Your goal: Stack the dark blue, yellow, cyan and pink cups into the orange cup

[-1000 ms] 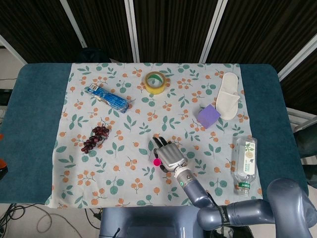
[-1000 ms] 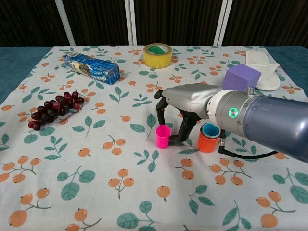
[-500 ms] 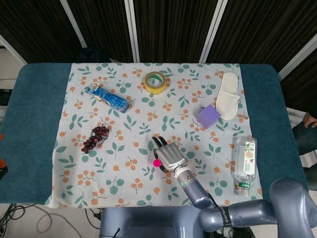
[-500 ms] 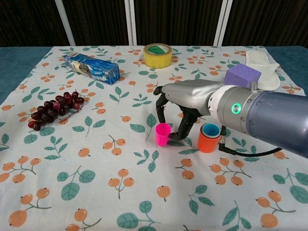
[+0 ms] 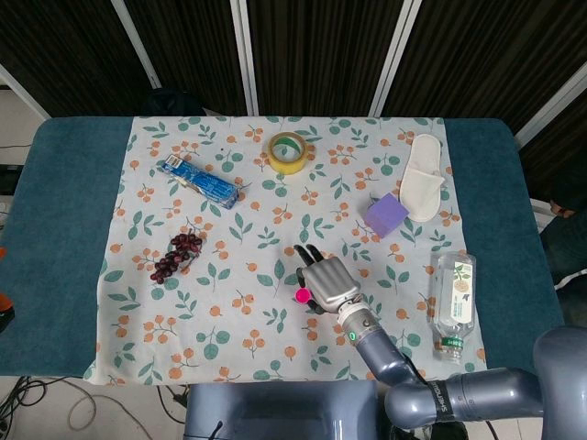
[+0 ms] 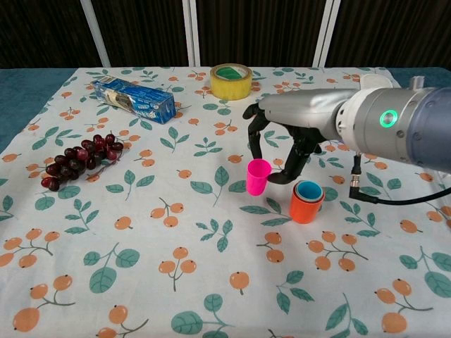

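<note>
I can read no text anywhere: the bottle (image 5: 454, 304) label at near right and the blue packet (image 6: 133, 99) at far left (both printed) are too small to read.

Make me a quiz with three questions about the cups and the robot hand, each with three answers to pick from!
1. Where is the roll of tape?
A. at the far side of the cloth
B. beside the grapes
C. inside the orange cup

2. What colour is the rim showing inside the orange cup?
A. yellow
B. cyan
C. pink

3. What is the right hand doing?
A. resting flat on the cloth
B. holding the bottle
C. holding the pink cup off the cloth

Answers:
1. A: the tape sits near the cloth's far edge, far from the grapes.
2. B: a cyan cup is nested in the orange cup.
3. C: the right hand has its fingers around the pink cup, which hangs clear of the cloth.
</note>
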Robot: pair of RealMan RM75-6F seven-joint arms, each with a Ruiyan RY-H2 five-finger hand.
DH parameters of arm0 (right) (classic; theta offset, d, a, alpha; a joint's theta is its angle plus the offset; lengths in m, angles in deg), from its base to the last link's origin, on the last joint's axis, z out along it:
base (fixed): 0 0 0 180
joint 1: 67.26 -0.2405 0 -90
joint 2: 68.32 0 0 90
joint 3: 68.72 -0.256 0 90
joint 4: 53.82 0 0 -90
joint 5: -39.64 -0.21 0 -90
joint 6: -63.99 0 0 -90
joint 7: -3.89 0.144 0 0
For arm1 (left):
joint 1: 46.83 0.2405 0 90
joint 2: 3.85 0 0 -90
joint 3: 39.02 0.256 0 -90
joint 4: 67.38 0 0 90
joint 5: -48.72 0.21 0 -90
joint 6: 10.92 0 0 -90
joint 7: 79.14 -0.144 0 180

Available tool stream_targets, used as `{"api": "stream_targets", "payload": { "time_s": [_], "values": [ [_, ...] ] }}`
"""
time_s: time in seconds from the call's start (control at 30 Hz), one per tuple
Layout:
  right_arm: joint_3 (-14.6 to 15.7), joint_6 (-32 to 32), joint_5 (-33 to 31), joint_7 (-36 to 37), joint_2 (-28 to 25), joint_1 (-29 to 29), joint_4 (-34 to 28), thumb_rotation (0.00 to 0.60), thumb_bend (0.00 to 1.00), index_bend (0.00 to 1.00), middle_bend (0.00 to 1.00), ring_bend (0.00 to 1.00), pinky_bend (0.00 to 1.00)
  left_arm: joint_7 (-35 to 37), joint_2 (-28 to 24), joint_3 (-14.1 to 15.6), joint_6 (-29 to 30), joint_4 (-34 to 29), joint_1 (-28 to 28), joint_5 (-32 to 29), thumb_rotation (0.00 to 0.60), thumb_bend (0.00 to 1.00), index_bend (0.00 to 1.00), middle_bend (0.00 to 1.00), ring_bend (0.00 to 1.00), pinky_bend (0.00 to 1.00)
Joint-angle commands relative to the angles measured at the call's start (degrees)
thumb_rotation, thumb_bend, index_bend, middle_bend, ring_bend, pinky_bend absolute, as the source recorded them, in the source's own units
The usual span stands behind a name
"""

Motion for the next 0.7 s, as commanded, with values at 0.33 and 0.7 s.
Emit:
{"api": "stream_targets", "payload": {
  "time_s": [0.33,0.7],
  "values": [
    [0.25,-0.99,-2.98,0.13,-10.01,1.08,-8.01,0.600,0.40,0.51,0.00,0.01,0.07,-0.20,0.09,-0.05,0.20,-0.08,0.05,0.01,0.600,0.80,0.16,0.02,0.00,0.00],
    [2.31,0.96,-1.91,2.82,-13.37,2.29,-9.38,0.600,0.40,0.52,0.00,0.01,0.07,-0.44,0.18,-0.06,0.23,-0.09,0.05,-0.04,0.600,0.80,0.16,0.02,0.00,0.00]
  ]
}}
